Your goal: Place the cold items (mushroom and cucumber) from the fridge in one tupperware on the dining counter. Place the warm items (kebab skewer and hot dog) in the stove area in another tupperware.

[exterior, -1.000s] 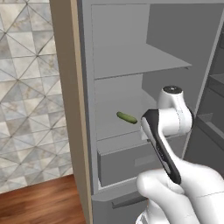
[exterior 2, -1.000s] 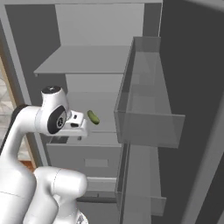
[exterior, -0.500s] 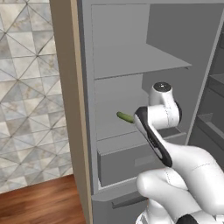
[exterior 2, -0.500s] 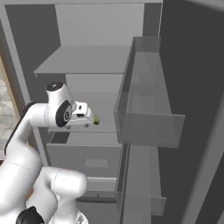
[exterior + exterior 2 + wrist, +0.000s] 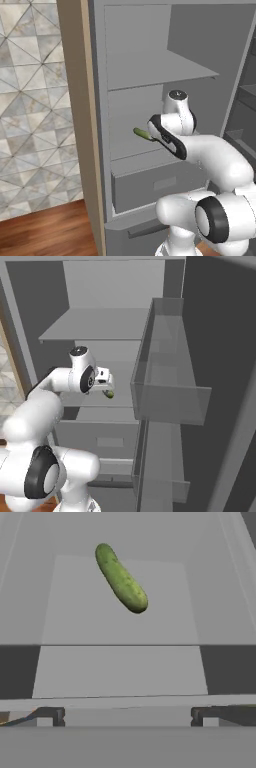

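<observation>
One small dark green cucumber point(image 5: 120, 577), stubby, slightly curved and finely speckled, lies on a smooth grey shelf point(image 5: 120, 667) inside the tall grey fridge point(image 5: 145, 60), ahead of the two-finger gripper point(image 5: 127, 716) and a little to one side of its centre line. The hand view gives its whole length, lying at a slant, untouched, with the two dark finger tips point(image 5: 50, 716) set wide apart and nothing between them. From the left base view only the cucumber's green end point(image 5: 141, 134) pokes out past the white arm's wrist; from the right base view a small green tip point(image 5: 108, 394) shows just below the gripper point(image 5: 106, 385). That right view also shows the translucent grey door bins point(image 5: 170, 381), beside the gripper, while the left view shows the fridge's tan side panel point(image 5: 75, 125) and a patterned tile wall point(image 5: 30, 100). Compared with a second ago, the wrist has swung closer to the cucumber, hiding more of it.
</observation>
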Motion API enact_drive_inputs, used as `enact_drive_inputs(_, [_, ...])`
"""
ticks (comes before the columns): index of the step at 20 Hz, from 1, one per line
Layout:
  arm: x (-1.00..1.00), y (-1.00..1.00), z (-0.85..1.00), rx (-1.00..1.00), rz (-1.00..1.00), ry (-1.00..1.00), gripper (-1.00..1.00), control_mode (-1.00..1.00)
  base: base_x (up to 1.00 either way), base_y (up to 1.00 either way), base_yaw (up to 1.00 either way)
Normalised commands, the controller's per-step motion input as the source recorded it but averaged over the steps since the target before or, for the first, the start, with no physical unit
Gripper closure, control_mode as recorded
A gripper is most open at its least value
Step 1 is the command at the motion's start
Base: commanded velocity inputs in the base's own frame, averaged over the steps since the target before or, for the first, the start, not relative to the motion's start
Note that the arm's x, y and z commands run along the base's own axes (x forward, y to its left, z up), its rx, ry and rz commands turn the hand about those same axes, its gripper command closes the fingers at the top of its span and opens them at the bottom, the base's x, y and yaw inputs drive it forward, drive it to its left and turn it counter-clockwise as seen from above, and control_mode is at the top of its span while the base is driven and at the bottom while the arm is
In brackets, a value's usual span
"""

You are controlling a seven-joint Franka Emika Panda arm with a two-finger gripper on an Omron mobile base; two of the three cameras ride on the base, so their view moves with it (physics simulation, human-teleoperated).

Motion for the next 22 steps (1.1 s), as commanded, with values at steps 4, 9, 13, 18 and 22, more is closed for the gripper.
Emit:
enact_drive_inputs(4, [0.64, 0.00, -0.27, -0.03, 0.00, 0.06, -1.00, -1.00, 0.00, 0.00, 0.00])
enact_drive_inputs(9, [0.56, 0.00, -0.47, 0.01, 0.00, 0.00, -1.00, -1.00, 0.00, 0.00, 0.00])
enact_drive_inputs(13, [0.42, 0.04, -0.53, 0.00, 0.04, 0.00, -1.00, -1.00, 0.00, 0.00, 0.00])
enact_drive_inputs(18, [0.70, 0.02, -0.47, 0.00, 0.06, 0.00, -1.00, -1.00, 0.00, 0.00, 0.00])
enact_drive_inputs(22, [0.79, 0.02, -0.44, 0.00, 0.02, 0.04, -1.00, -1.00, 0.00, 0.00, 0.00])
